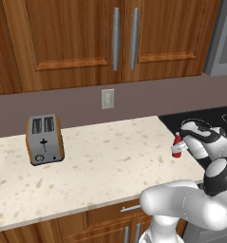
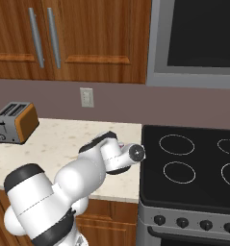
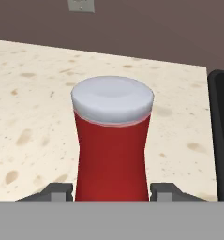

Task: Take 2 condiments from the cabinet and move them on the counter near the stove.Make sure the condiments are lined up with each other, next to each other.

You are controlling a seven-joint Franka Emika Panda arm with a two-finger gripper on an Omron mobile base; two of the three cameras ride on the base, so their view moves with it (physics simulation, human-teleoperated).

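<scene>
Between the hand's [image 3: 111, 192] fingertips stands the red bottle [image 3: 112, 145]; grip unclear; toaster [image 1: 44, 139] far left.

Glossy white, rounded arm [image 2: 83, 180] segments joined by dark bands, ending in small dark-grey jaws.

A wide stretch of beige speckled stone counter [image 1: 100, 161] lies bare between the steel toaster with orange sides [image 1: 44, 139] and the red pale-capped bottle [image 1: 176, 145] near the black glass cooktop [image 2: 193, 163].
</scene>
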